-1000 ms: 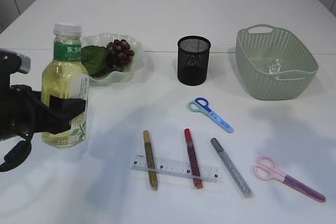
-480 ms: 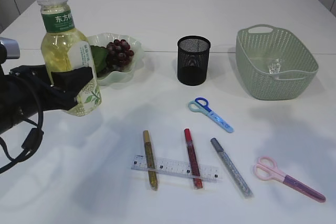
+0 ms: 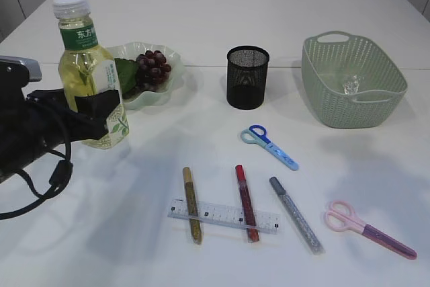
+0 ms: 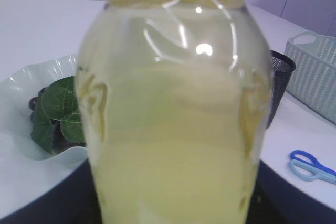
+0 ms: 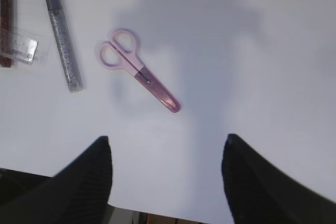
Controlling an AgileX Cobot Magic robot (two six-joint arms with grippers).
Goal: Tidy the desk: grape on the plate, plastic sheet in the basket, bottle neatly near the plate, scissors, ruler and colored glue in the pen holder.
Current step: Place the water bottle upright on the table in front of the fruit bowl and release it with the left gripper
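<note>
My left claw [image 3: 101, 115] grips the bottle [image 3: 89, 75] upright just in front of the plate [image 3: 138, 101], so the next move, I judge, is lowering it beside that plate. My right claw [image 5: 165, 177] hangs open, empty. The plate holds grapes [image 3: 154, 67]; the basket [image 3: 322, 109] right of it holds the plastic sheet [image 3: 351, 86]; the pen holder [image 3: 247, 77] between them holds none of the stationery.

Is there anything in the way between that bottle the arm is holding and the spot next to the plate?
Nothing visible. The left gripper holds the bottle upright just left of the plate, and the table beside the plate looks bare.
</note>
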